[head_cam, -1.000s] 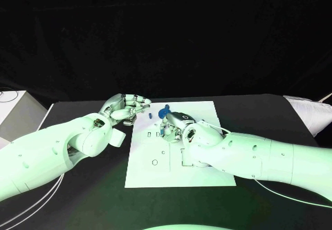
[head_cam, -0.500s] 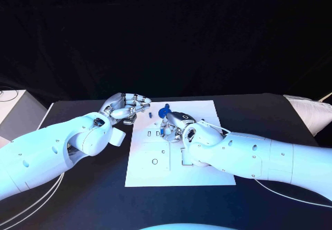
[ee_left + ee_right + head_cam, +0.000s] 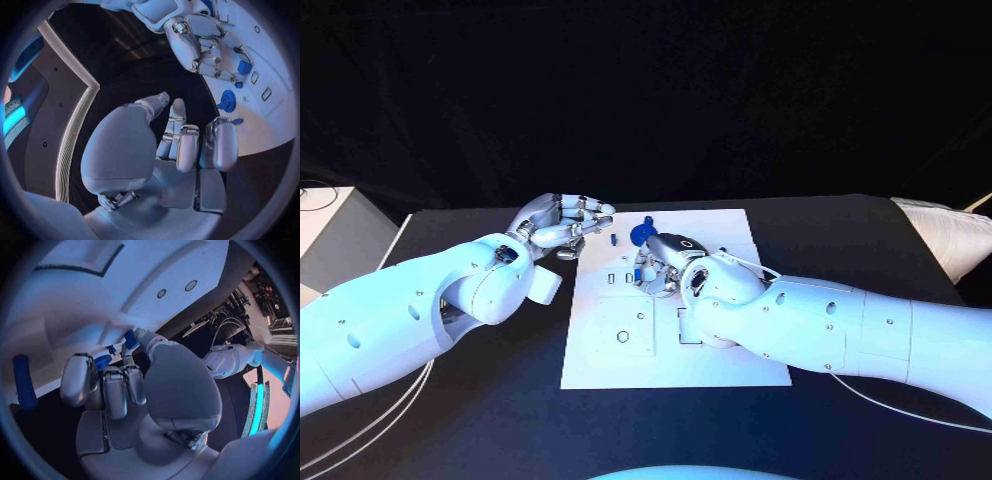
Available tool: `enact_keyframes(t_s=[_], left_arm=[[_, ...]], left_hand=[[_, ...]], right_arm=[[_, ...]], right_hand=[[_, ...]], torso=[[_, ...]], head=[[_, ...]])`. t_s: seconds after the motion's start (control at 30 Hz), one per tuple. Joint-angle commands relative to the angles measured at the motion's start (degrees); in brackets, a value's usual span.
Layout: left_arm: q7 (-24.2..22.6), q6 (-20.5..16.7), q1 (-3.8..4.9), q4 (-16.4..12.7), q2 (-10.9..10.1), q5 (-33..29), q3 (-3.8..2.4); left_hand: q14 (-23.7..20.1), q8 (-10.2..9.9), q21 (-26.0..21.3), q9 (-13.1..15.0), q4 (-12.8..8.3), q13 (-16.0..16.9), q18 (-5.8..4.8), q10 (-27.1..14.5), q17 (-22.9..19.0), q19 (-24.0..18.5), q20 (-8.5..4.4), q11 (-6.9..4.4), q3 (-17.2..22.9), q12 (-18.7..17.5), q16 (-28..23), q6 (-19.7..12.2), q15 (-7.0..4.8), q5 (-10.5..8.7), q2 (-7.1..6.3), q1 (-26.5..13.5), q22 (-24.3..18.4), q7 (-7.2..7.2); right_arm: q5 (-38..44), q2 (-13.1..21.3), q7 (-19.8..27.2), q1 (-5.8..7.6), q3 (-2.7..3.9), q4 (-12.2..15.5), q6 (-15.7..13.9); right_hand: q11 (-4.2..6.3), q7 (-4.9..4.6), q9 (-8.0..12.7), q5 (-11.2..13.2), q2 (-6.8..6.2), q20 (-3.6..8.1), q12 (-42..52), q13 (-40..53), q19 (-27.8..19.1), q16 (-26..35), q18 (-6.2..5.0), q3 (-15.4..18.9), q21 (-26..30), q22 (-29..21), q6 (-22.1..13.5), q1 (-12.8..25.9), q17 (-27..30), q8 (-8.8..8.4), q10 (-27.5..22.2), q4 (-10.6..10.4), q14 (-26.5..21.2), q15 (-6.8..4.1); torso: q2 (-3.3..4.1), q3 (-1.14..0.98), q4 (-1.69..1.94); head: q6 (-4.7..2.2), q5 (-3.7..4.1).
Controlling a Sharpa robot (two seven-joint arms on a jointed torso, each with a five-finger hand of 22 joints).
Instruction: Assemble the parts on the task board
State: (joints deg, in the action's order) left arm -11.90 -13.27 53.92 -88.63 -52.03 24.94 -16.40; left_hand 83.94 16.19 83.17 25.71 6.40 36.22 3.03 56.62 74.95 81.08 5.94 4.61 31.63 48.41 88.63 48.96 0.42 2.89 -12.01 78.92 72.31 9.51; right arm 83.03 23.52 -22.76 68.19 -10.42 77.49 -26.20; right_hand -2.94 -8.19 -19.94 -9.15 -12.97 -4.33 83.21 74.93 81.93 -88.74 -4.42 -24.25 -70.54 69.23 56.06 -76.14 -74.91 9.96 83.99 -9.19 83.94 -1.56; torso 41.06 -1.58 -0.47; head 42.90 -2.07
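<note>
- We see our right hand (image 3: 664, 268) at the centre of the head view, over the task board (image 3: 733, 350), fingers curled around a small blue part (image 3: 130, 339).
- Our left hand (image 3: 564, 224) hovers just off the board's upper-left corner, fingers curled in, holding nothing.
- A round blue part (image 3: 640, 235) sits near the board's top edge, between both hands.

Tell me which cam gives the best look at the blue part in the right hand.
Left wrist view: the right hand holds the blue part over the task board, unobstructed. Right wrist view shows it past the fingers. In the head view it shows at the fingertips, but small.
</note>
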Motion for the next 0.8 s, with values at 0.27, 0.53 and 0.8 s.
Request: enact_keyframes(t_s=[0.27,0.53,0.8], left_arm=[[0.03,0.86,0.04,-0.06,0.01,-0.3,-0.03],[2.66,1.01,0.03,0.24,0.28,1.72,-0.03],[13.68,0.72,0.09,2.68,1.44,6.75,-0.04]], left_hand=[[5.14,0.52,-0.4,0.19,0.06,-0.56,0.65,0.05,13.23,-0.38,0.03,-0.11,0.53,-0.41,-0.25,-0.42,0.11,-0.09,-0.05,-0.52,-0.05,-0.05],[5.8,2.01,0.02,0.86,0.21,11.67,0.43,7.98,14.51,0.23,-0.14,-0.36,-1.67,12.76,0.9,0.47,-0.12,-0.12,-0.82,-2.23,0.98,-0.55],[6.06,8.96,1.38,5.03,5.24,33.74,-0.15,19.85,15.05,2.05,-1.07,-1.75,-8.24,30.77,1.37,2.97,-1.23,-0.08,0.08,-7.57,3.97,-2.26]], right_arm=[[0.63,0.23,1.08,-0.04,-0.01,0.35,-2.62],[0.41,1.2,2.82,-0.02,0.0,1.68,-6.67],[-8.44,3.99,13.61,1.84,0.31,2.69,-8.47]], right_hand=[[-1.1,-0.77,0.62,3.56,-0.7,-0.9,-3.36,4.44,-0.84,0.51,-0.8,3.08,2.52,-1.86,-3.58,0.94,-10.64,-1.56,-3.0,-0.61,5.07,1.13],[-1.7,-1.41,0.97,2.67,0.93,-1.42,-3.92,3.62,-0.89,0.69,-0.95,11.92,3.62,-2.33,-5.79,-2.15,-10.32,-2.49,-3.76,-3.38,4.99,1.65],[-1.63,-1.3,0.67,0.26,1.95,-1.44,-3.06,4.31,-1.02,0.82,-1.07,14.52,4.4,-2.71,-5.51,-4.87,-10.06,-1.8,-3.17,-5.36,4.93,1.62]], torso=[[0.03,-0.04,0.01],[-0.06,-0.04,0.1],[-0.48,0.08,-0.04]], head=[[-0.05,-0.06],[-0.16,-0.18],[-0.39,-0.24]])
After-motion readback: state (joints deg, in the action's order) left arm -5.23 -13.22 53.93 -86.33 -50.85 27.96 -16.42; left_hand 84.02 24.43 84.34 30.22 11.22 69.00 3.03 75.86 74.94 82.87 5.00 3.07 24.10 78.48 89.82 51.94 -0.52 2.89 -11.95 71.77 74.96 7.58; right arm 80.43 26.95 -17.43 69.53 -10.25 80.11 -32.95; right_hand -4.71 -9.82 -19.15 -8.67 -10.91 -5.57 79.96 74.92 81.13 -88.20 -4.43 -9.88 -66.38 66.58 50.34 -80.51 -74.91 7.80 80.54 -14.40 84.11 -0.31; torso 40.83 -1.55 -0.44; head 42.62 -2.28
